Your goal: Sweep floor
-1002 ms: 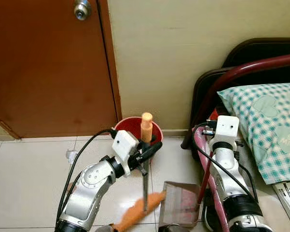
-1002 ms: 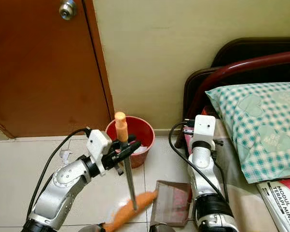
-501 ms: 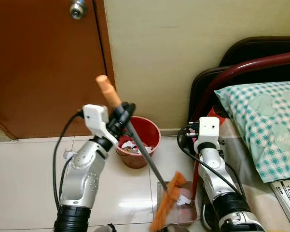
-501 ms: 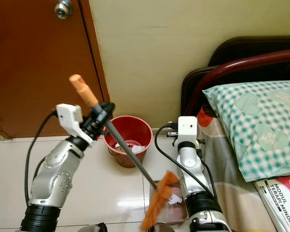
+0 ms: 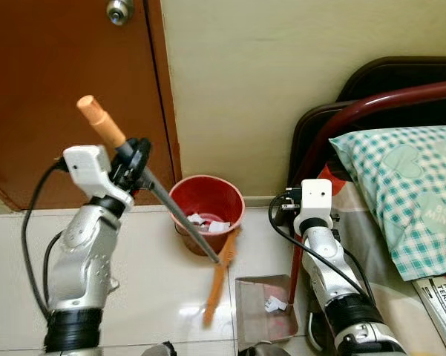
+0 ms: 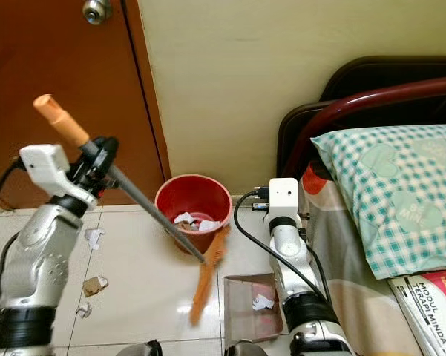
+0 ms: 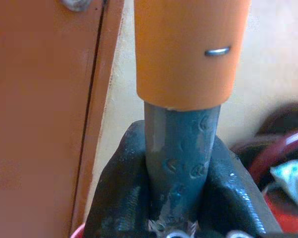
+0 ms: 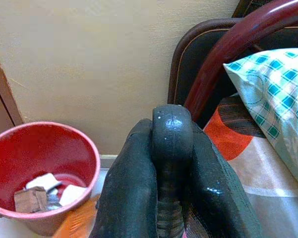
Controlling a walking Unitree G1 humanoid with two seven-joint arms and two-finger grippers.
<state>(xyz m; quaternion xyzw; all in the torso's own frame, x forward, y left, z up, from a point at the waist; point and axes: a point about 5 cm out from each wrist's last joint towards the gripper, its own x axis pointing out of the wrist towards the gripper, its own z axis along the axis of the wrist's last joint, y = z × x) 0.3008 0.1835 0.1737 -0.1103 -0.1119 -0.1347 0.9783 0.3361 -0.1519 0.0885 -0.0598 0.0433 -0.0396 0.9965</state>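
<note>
My left gripper [image 5: 137,157] is raised at the left and shut on the broom's grey shaft [image 5: 179,216], just below its orange cap [image 5: 100,122]. The shaft slants down to the right. Its orange bristles [image 5: 219,280] hang over the tiles between the red bucket [image 5: 206,202] and the grey dustpan [image 5: 263,320]. A white paper scrap [image 5: 274,302] lies in the dustpan. My right gripper [image 8: 172,134] is shut on the top of the dustpan's upright handle [image 5: 296,259] beside the bed. Paper scraps [image 6: 94,237] lie on the floor to the left.
The bucket holds paper and cardboard bits and stands against the cream wall. A brown door [image 5: 67,89] is at the left. A bed with a dark red frame [image 5: 341,122], a checked pillow [image 5: 408,185] and a book [image 5: 441,293] closes off the right.
My left arm has swung out to the left and drawn the broom head off the dustpan to the floor beside the bucket. A paper scrap stays in the dustpan.
</note>
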